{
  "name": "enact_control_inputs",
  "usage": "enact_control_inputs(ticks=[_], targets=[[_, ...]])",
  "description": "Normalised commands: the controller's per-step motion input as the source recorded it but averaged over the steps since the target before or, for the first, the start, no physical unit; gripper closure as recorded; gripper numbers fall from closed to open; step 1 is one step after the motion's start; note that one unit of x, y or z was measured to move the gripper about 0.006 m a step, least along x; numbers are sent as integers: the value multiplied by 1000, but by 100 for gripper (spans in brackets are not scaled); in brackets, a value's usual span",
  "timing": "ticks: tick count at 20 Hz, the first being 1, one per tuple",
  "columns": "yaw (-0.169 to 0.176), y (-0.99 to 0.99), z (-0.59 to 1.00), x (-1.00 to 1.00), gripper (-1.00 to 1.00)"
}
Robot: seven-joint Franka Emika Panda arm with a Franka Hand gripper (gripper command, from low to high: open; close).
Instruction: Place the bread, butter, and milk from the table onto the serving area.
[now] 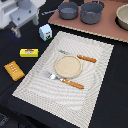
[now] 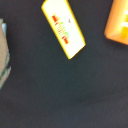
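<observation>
The bread (image 1: 14, 70) is a golden-brown loaf lying on the black table (image 1: 20, 100) off the exterior view's left edge of the striped cream serving area (image 1: 95, 60). The yellow butter (image 1: 29, 52) box lies beyond it, and the white-blue milk (image 1: 45, 32) carton stands by the mat's far left corner. My gripper (image 1: 25, 26) hangs above the table at the far left, above the butter and milk; its fingers look apart and empty. The wrist view shows the butter (image 2: 62, 27), the bread's edge (image 2: 119, 22) and the milk's edge (image 2: 4, 55); no fingers show there.
The mat carries a tan plate (image 1: 68, 64), a fork (image 1: 54, 77) and an orange-handled knife (image 1: 86, 59). A reddish-brown counter (image 1: 107, 27) at the back holds two grey pots (image 1: 92, 12) and a bowl (image 1: 123, 17).
</observation>
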Motion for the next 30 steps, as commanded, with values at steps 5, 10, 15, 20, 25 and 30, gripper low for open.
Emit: enact_control_inputs(ticks=[5, 10, 15, 20, 25, 30], targets=[[-13, -654, -476, 1, -100], [-3, -402, -506, 0, -100], [-3, -271, -525, 3, -100], [-2, -266, -519, 0, -100], [0, -213, -490, 0, -100], [0, -131, -417, 0, -100]])
